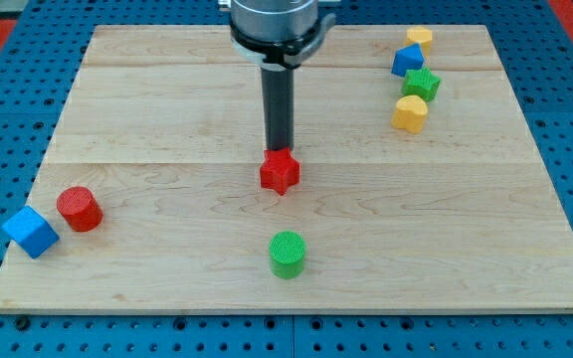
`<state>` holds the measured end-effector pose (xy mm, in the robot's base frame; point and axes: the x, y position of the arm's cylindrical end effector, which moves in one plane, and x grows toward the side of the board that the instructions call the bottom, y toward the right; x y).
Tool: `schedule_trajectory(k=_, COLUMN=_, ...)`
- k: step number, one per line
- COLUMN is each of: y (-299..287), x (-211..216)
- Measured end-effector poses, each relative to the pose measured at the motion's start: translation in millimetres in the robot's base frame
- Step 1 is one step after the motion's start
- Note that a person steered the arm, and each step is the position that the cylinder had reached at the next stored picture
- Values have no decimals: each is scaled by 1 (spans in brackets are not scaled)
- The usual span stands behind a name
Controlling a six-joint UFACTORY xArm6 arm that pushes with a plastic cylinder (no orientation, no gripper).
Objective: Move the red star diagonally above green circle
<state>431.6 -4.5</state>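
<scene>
Since no claw anywhere, nothing gripped. Tip [280,150] touching red star [280,172] from above, green circle [287,254] below. Probably light, slippery; better pushed dead-centre.

Wooden board [167,99], eight coloured blocks (mostly scattered)

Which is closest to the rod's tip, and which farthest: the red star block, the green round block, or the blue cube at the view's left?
From my tip:
1. Red star block, touching it, just below.
2. Green round block, lower centre.
3. Blue cube, far left edge.
</scene>
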Motion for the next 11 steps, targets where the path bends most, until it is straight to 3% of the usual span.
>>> schedule_trajectory(k=1, y=-8, x=37)
schedule_trajectory(k=3, y=-67, x=54)
schedule_trajectory(k=5, y=-16, x=18)
schedule_trajectory(k=6, y=26, x=47)
schedule_trajectory(k=7, y=8, x=73)
schedule_trajectory(k=9, y=-17, x=57)
schedule_trajectory(k=11, y=-52, x=75)
